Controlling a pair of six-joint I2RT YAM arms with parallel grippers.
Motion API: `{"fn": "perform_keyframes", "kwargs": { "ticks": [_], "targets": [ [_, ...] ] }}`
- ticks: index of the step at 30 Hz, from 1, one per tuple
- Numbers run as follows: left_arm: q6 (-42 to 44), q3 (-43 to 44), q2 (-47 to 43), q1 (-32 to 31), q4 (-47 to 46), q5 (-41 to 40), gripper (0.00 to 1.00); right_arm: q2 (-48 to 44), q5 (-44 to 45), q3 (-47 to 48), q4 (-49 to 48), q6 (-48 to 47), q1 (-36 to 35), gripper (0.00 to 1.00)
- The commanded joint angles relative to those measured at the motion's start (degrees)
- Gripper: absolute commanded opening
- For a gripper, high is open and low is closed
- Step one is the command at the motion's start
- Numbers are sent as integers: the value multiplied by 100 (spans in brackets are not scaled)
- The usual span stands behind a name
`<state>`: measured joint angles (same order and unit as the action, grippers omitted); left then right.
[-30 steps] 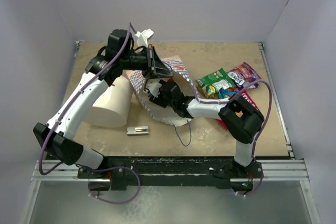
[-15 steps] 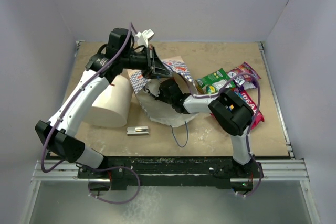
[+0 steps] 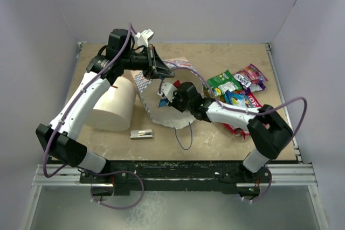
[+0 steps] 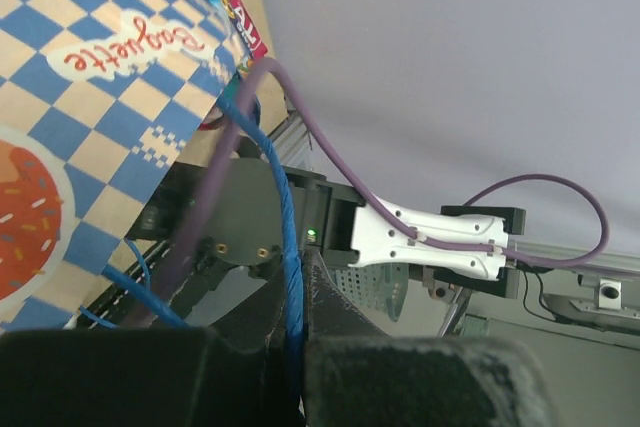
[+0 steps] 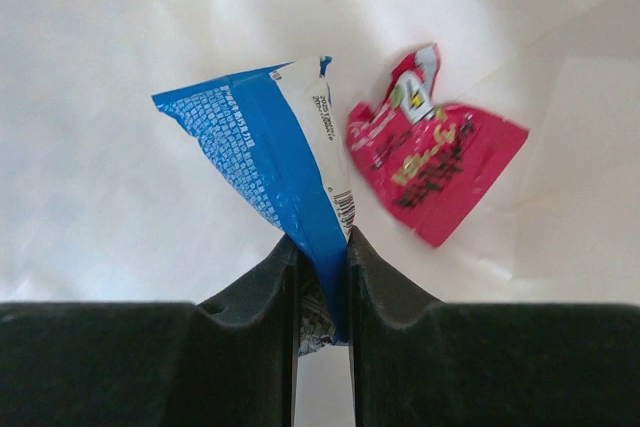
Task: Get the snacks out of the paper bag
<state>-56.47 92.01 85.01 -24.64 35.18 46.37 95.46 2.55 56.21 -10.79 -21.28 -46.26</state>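
The right gripper (image 5: pixel 322 247), deep in the white blue-checkered paper bag (image 4: pixel 90 107), is clamped on a glossy blue foil snack packet (image 5: pixel 265 152) (a red foil packet (image 5: pixel 435 167) lies beside); draw straight out while the left gripper (image 4: pixel 293 347) pinches the blue string handle (image 4: pixel 287 237).

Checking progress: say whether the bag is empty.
Not empty: a red packet lies inside the bag; the right gripper pinches a blue packet there.
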Motion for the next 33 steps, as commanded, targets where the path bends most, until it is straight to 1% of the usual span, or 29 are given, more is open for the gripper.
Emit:
{"fn": "perform_keyframes", "kwargs": {
  "ticks": [1,4,6,10,13,16,19,21,24,30,33],
  "targets": [
    [-30,55,-99,124,-323,101,0,-782,-679,-194,564,516,-86,22],
    [37,16,-70,136,-307,66,0,-1458,-1160,-405,818,456,-168,22],
    [36,11,-26,148,-304,96,0,-1919,-1298,-506,1070,466,-210,22],
    [101,-3,-4,166,-308,128,0,-2749,-1235,-682,1333,567,-226,21],
    [114,-15,6,173,-238,182,0,-3167,-1092,-513,1761,800,-226,18],
    [161,-78,-81,176,-191,79,0,-3515,-1165,-332,2077,1014,-226,17],
    [67,-201,-165,180,-284,-29,0,-3794,-1131,-8,2427,1242,-230,14],
    [7,-323,-209,179,-396,3,0,-3869,-1026,338,2729,1385,-231,15],
    [194,-284,-222,179,-149,-23,0,-3933,-694,753,3241,1648,-234,16],
    [641,-459,-453,181,405,-450,0,-3963,-244,1538,4284,1860,-228,4],
    [615,-561,-565,179,402,-555,0,-4143,-85,1577,4492,1768,-226,3]
  ]
}}
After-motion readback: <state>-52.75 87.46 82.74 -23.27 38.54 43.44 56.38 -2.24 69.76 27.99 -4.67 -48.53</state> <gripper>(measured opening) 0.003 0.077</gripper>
